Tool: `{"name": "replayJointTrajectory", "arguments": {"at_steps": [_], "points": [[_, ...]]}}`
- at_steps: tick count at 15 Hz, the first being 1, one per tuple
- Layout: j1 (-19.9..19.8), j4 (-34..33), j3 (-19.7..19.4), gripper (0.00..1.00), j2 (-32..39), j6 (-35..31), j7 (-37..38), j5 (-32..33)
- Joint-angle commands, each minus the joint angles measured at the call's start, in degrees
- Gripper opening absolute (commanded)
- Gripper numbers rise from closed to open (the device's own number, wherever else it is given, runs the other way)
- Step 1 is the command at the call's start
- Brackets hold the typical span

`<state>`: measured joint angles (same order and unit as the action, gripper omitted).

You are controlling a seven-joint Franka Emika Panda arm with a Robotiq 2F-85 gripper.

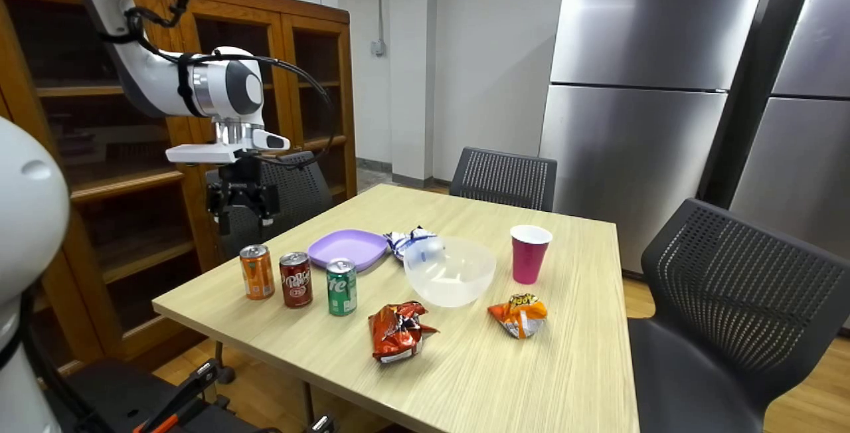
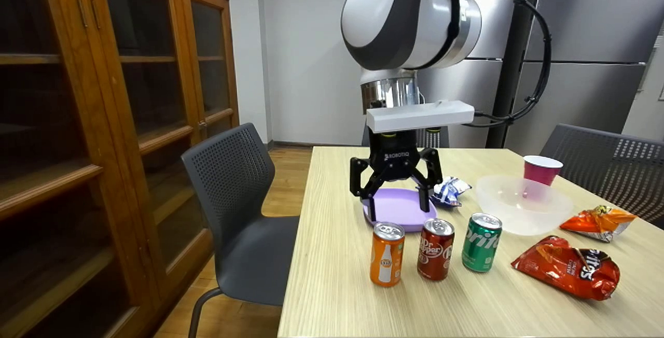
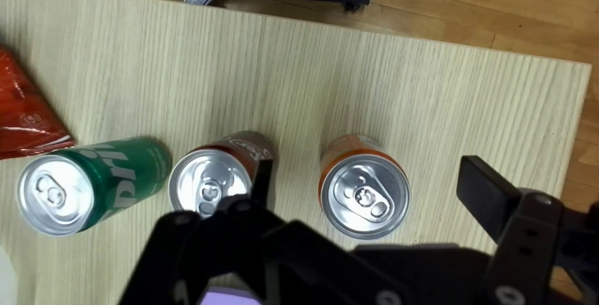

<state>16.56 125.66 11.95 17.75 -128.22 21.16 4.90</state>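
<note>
Wooden cabinet (image 2: 122,136), steel fridges (image 1: 631,147), pale wall (image 1: 491,68), plank floor (image 2: 288,180)

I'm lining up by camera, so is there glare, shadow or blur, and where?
Wrist view: the green can has glare on top, soft shadow falls beside the orange can, the gripper looks dark, perhaps slightly soft; in an exterior view, a steel refrigerator catches a pale sheen.

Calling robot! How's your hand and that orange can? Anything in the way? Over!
Hand open, empty. Orange can upright, not held. Dr Pepper can beside it, maybe in the way.
</note>
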Motion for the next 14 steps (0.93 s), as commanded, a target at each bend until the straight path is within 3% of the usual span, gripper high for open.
{"name": "replayJointTrajectory", "arguments": {"at_steps": [1, 14], "points": [[1.50, -3.31, -1.59, 1.00, 3.16, -0.55, 1.60, 1.91], [3.83, -8.15, -3.22, 1.00, 10.72, -1.77, 1.43, 0.88]]}}
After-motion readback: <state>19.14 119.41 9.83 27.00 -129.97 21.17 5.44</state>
